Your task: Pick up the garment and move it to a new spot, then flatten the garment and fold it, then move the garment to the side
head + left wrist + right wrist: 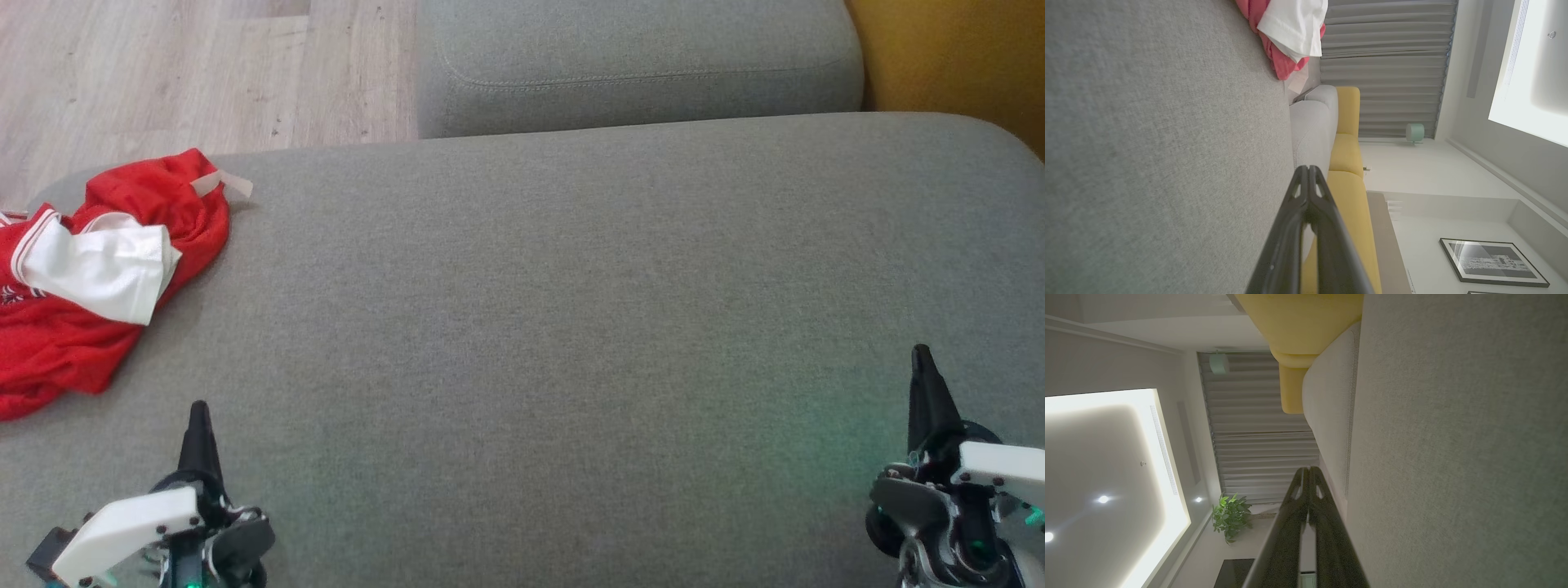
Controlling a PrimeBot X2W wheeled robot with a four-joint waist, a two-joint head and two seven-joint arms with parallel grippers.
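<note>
Two grippers low at the near edge of the grey seat cushion [531, 343], fingers pointing away: left gripper [198, 408] by the near left corner, right gripper [921, 353] by the near right corner, well apart. Both with fingers pressed together tip to tip, holding nothing; the same in each wrist view.

Between and beyond them, wide bare fabric across the middle and the whole right half, up to the rounded far edge.

Ahead of the left gripper, at the cushion's left edge, a crumpled red garment [57, 351], bunched, with a white sleeve [106, 269] on top, cut off by the head view's left side. Near that gripper, not touching. A pale tag [224, 183] pointing out to the right.

Past the far edge, a second grey cushion [637, 73], set close. Left of it, pale wood floor [163, 73]; at far right, a yellow surface [955, 57].
</note>
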